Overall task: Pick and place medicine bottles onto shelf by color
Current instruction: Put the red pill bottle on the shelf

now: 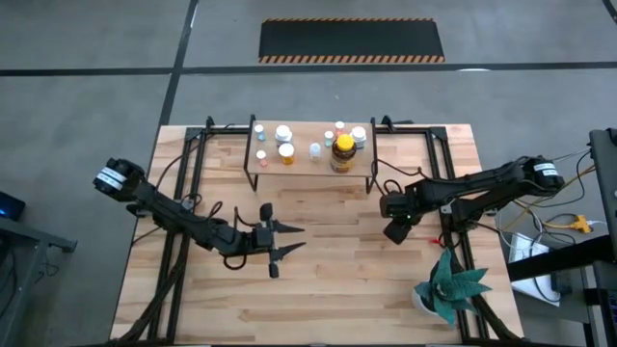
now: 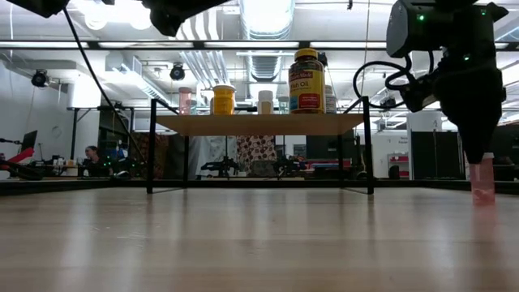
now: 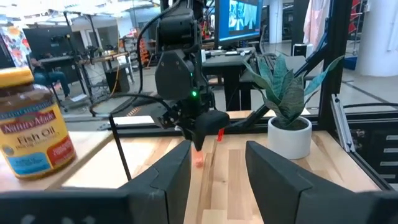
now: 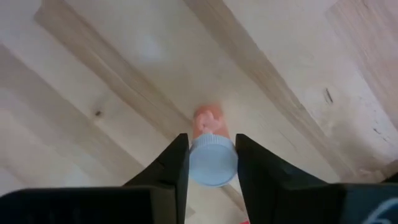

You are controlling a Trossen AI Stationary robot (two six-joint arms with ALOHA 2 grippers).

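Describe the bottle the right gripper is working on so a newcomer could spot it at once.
Start at the shelf at the table's far edge, then come forward past its right legs to the right gripper. Between its fingers stands a small pink bottle with a pale-blue cap, the only bottle on the tabletop, not the shelf.

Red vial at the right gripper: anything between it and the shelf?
Nothing visible. The right gripper straddles the pale-blue-capped red vial on bare tabletop; the wood between it and the shelf holds nothing. The shelf's right end is crowded around the fish oil bottle.
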